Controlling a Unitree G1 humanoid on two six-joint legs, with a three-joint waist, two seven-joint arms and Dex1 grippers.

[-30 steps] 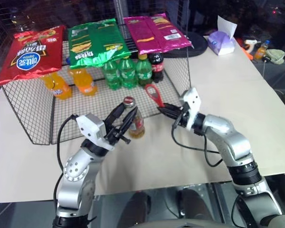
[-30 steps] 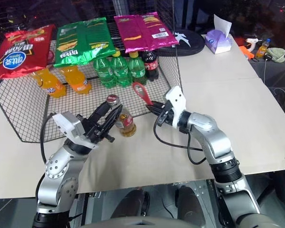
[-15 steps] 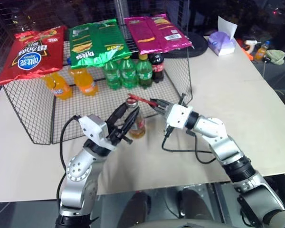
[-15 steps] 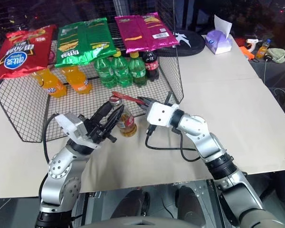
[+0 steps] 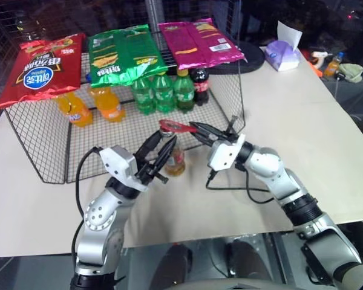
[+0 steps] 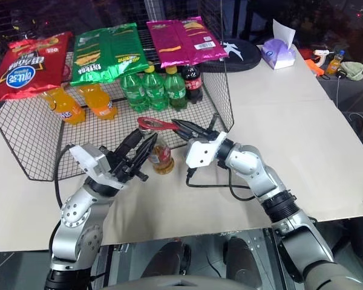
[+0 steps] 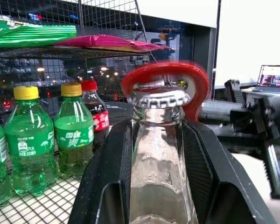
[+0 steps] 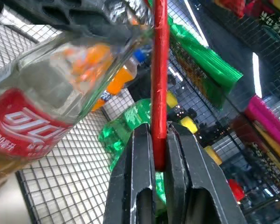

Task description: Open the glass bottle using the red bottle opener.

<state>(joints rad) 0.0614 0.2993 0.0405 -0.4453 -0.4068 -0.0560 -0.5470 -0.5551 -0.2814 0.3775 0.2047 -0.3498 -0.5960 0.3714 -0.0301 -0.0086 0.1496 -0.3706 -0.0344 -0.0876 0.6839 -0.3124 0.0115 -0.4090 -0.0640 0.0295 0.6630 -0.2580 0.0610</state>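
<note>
Opener ring set over the cap, bottle braced for the pry.

The left gripper (image 5: 159,152) clamps the glass bottle (image 5: 174,158) by its neck, both fingers pressed against the glass, which keeps it upright on the table (image 5: 302,115) just in front of the wire rack (image 5: 39,136). The right gripper (image 5: 196,128) has its fingers pinched together on the handle of the red bottle opener (image 5: 176,126), holding it roughly level so the ring reaches across to the bottle top. In the left wrist view the ring sits around the crimped cap (image 7: 160,97), which is still on. The hold looks meant to give leverage: one arm steadies, the other levers upward.
</note>
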